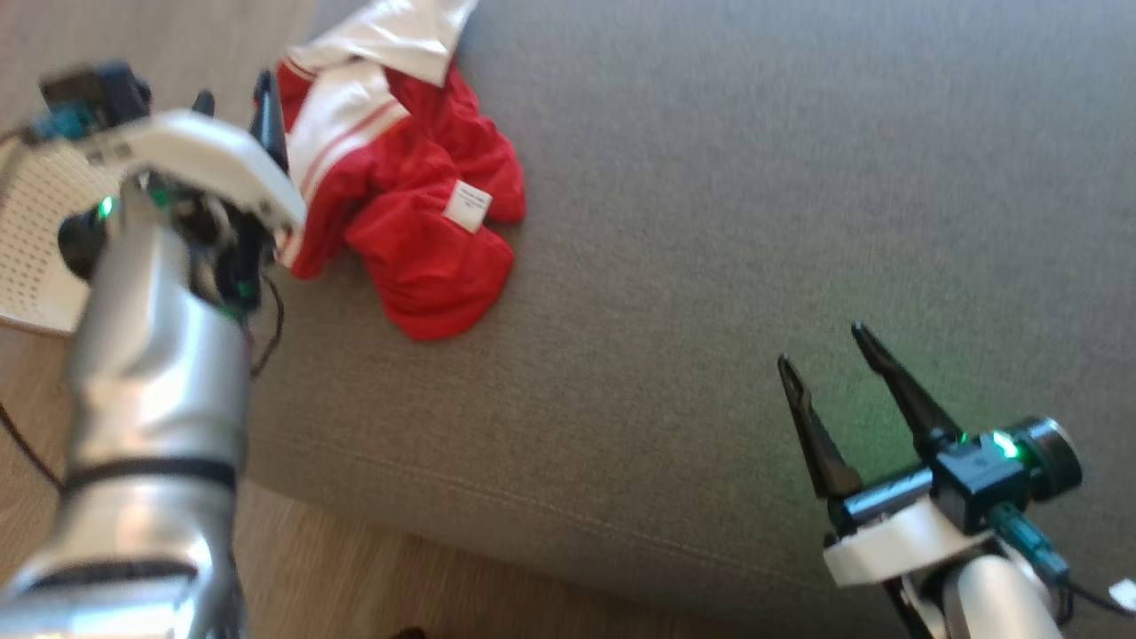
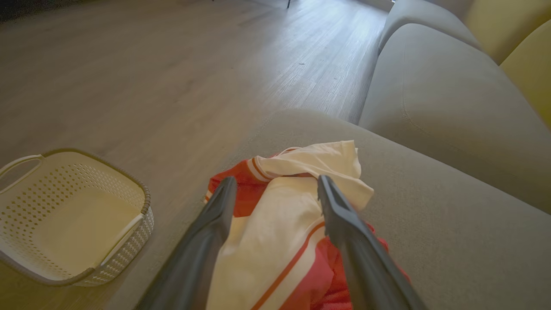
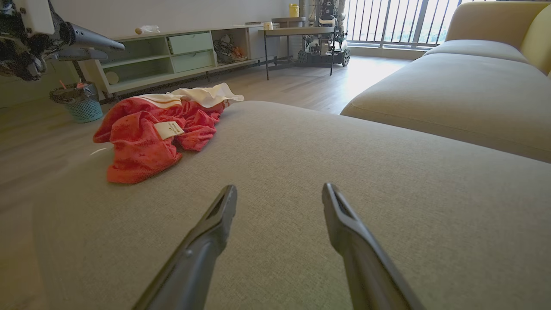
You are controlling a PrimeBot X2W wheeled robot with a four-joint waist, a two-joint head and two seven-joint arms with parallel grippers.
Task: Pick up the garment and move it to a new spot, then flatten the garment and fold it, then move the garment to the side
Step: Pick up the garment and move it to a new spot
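Note:
A crumpled red garment (image 1: 417,240) with white panels and a white label lies near the left edge of the grey sofa cushion (image 1: 710,222). My left gripper (image 1: 235,102) hovers open just left of it. In the left wrist view its fingers (image 2: 215,224) frame the garment's (image 2: 275,224) white part from above, with nothing between them. In the right wrist view the left gripper (image 3: 86,43) hangs in the air above and left of the garment (image 3: 142,142), apart from it. My right gripper (image 1: 823,348) stands open and empty over bare cushion far to the right, also seen in its own view (image 3: 280,188).
A white perforated basket (image 2: 107,258) stands on the wooden floor left of the cushion (image 1: 35,231). A second cushion (image 3: 452,94) lies beyond a gap. A low shelf unit (image 3: 172,56) and a bin (image 3: 82,103) stand across the floor.

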